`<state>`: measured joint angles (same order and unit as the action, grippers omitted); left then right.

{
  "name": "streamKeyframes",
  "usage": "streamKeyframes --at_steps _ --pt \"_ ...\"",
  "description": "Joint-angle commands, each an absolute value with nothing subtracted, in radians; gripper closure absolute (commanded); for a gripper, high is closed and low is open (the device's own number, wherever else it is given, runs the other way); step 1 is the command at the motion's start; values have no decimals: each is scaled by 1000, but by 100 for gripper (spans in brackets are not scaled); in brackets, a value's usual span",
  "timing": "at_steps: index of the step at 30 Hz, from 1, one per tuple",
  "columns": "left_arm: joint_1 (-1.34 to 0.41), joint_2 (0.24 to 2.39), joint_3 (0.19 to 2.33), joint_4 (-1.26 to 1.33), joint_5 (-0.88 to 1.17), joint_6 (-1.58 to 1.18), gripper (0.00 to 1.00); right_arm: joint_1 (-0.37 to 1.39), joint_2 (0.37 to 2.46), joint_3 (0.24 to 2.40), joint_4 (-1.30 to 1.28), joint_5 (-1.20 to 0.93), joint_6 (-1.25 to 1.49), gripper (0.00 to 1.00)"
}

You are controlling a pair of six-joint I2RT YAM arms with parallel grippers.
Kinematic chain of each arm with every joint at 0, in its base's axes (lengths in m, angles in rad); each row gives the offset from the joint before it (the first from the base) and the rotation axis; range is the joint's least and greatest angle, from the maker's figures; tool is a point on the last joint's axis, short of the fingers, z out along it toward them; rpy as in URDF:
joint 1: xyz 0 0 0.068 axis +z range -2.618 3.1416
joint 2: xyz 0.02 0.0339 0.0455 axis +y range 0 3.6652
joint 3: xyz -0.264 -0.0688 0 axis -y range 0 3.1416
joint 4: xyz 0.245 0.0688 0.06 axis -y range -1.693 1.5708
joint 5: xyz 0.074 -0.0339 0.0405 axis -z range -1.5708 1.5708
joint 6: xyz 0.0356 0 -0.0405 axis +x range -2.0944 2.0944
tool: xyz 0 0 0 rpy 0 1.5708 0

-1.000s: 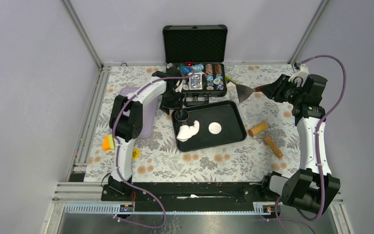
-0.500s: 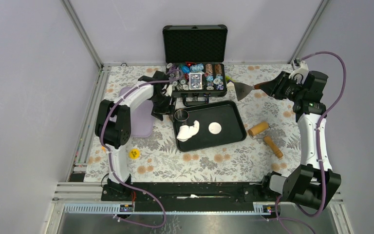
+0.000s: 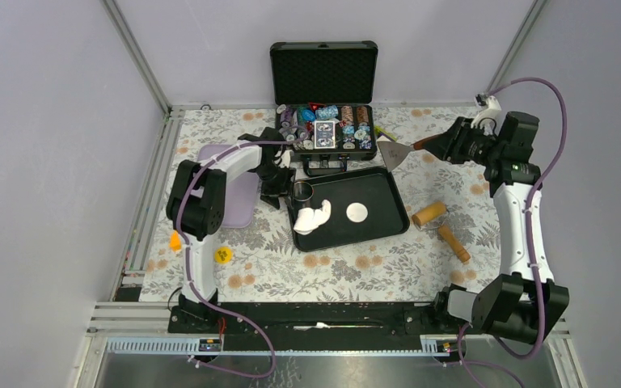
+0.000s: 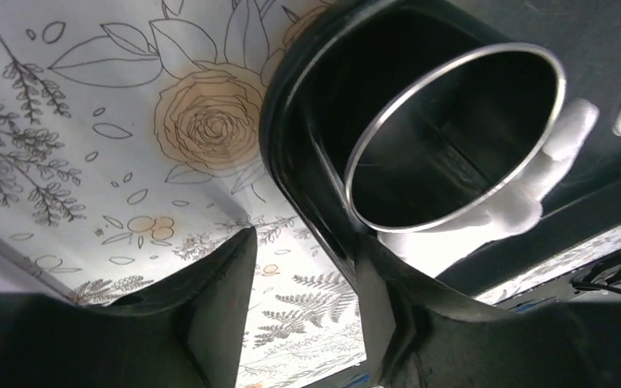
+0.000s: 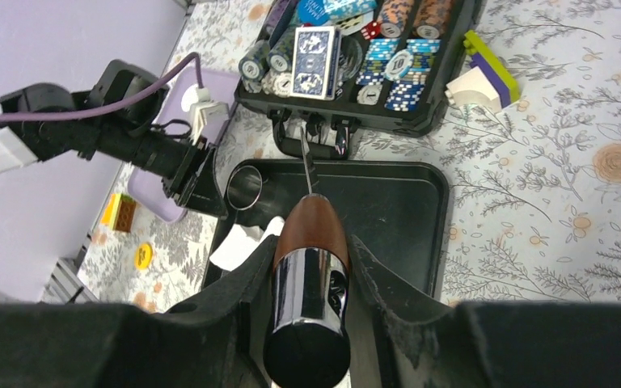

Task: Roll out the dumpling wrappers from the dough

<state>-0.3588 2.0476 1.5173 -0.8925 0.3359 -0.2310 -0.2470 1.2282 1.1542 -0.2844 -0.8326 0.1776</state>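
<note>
Left arm is folded tight, forearm running over the purple board (image 3: 238,194) toward the far-left corner of the tray (image 3: 384,194). The left gripper (image 3: 281,187) is low and tilted down, jaws apart, the tray's rim between them. One finger (image 4: 396,323) is right beside the tray rim, contact unclear. The ring cutter (image 4: 445,153) sits just ahead of the fingertips, inside the tray corner, with no grip on it. Just past the ring is the dough (image 4: 525,202), a crumpled scrap. One wrapper (image 3: 357,212) lies further on, mid-tray, apart from the scrap.

Right arm is stretched far out from its base, wrist turned toward the left arm's side, raised off the table. The right gripper (image 5: 311,267) is clamped on the wooden handle of a scraper (image 5: 311,230). The blade points away from the wrist toward the chip case (image 3: 323,121), edge-on from the wrist view. The tray and its contents are well ahead of and below this gripper. Two wooden cylinders (image 3: 428,213) lie on the table, back toward its base.
</note>
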Motion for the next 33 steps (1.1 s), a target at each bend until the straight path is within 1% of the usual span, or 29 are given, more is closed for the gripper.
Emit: streamKeyframes --at_steps 1,2,4,5,6,7,10,15,19,21,27,33 --pt "-363 2074 1557 -874 325 -248 52 -202 1262 1240 -381 -869 52 100" --pt "-364 2078 1557 -873 322 -250 54 -195 1275 1246 -395 -872 38 100" --pt "-365 2086 1565 -875 313 -251 62 -178 1306 1263 -435 -876 8 100" --pt "-365 2091 1574 -880 306 -249 68 -168 1322 1275 -458 -881 -11 100" --pt "-365 2093 1581 -883 295 -245 77 -158 1340 1287 -484 -887 -45 100" --pt "-365 2092 1590 -888 287 -240 81 -145 1357 1299 -511 -893 -73 100" --pt "-364 2102 1625 -907 276 -215 89 -114 1416 1335 -604 -926 -165 100" --pt "-364 2126 1680 -937 314 -133 99 -93 1568 1422 -796 -965 -300 100" --pt "-364 2139 1704 -945 323 -62 100 -80 1713 1536 -1002 -979 -458 100" --pt "-364 2141 1706 -942 331 -40 100 -79 1769 1562 -1056 -992 -491 100" --pt "-364 2151 1706 -907 356 21 100 -26 1888 1590 -1105 -994 -513 100" --pt "-364 2181 1696 -876 412 26 100 40 1967 1601 -1038 -955 -436 100"
